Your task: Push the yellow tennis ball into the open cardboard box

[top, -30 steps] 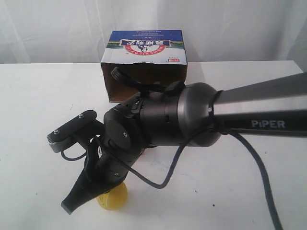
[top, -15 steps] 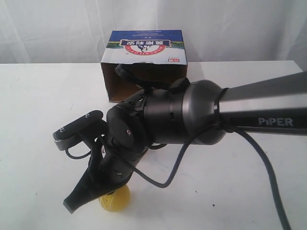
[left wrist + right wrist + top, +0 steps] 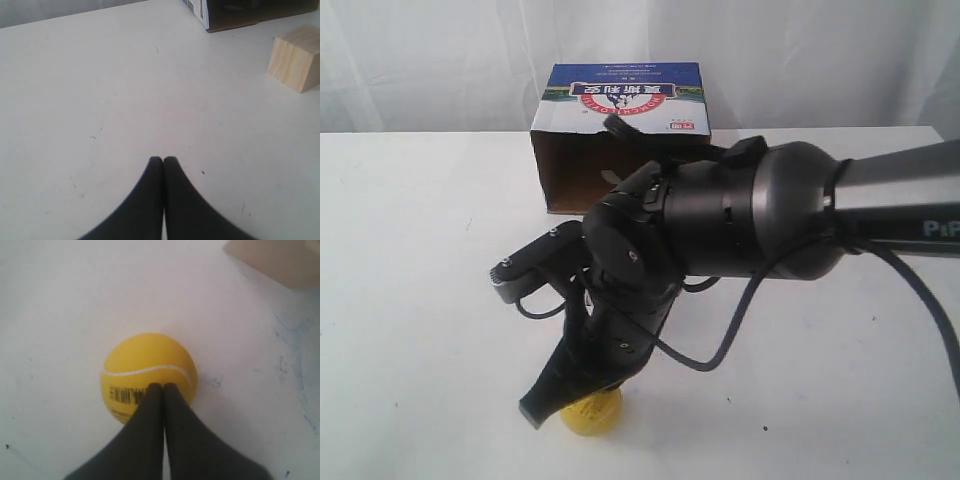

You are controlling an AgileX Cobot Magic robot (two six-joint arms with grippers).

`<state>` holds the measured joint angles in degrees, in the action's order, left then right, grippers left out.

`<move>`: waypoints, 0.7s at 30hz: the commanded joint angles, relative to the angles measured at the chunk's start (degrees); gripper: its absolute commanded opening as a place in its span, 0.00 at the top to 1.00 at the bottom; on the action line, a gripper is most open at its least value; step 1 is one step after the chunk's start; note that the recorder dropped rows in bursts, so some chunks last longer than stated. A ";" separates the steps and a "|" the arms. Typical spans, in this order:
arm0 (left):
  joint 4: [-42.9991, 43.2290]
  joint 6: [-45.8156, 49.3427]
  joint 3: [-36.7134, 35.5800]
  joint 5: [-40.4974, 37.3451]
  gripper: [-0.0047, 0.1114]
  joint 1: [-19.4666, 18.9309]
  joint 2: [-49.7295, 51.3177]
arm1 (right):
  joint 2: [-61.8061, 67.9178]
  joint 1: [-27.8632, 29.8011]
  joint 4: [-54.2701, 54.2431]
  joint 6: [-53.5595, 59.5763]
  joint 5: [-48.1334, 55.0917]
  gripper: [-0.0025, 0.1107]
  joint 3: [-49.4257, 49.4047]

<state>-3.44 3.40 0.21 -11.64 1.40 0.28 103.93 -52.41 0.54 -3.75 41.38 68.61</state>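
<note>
The yellow tennis ball (image 3: 597, 413) lies on the white table near its front edge, partly hidden by my right gripper (image 3: 534, 412). In the right wrist view the ball (image 3: 148, 365) shows a white seam and a dark barcode mark, and the right gripper (image 3: 163, 386) is shut with its tips against the ball's near side. The open cardboard box (image 3: 620, 130), blue-and-white on top with a dark inside, stands at the back centre, its opening largely hidden by the arm. My left gripper (image 3: 163, 159) is shut and empty over bare table.
A pale wooden cube (image 3: 296, 57) sits near a corner of the box (image 3: 235, 12) in the left wrist view. A blurred tan block (image 3: 280, 260) lies beyond the ball. The right arm's thick body (image 3: 750, 215) and cable cover the table's middle.
The right arm and its shut gripper have swung to the right, and the ball has shifted right with them along the front of the table.
</note>
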 commanded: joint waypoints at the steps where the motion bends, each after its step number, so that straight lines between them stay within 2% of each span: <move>1: -0.15 -0.43 -0.21 -0.02 0.96 -0.16 -0.28 | -3.15 2.91 2.70 -1.99 0.23 0.98 -3.56; 12: -0.15 -0.43 -0.21 -0.02 0.96 -0.16 -0.28 | -13.01 11.17 6.98 -4.19 2.05 0.98 -6.01; 21: -0.15 -0.43 -0.21 -0.02 0.96 -0.16 -0.28 | -14.47 7.87 3.51 -4.19 -1.06 0.98 -6.01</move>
<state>-3.44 3.40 0.21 -11.64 1.40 0.28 88.92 -43.21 4.85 -7.72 42.14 62.74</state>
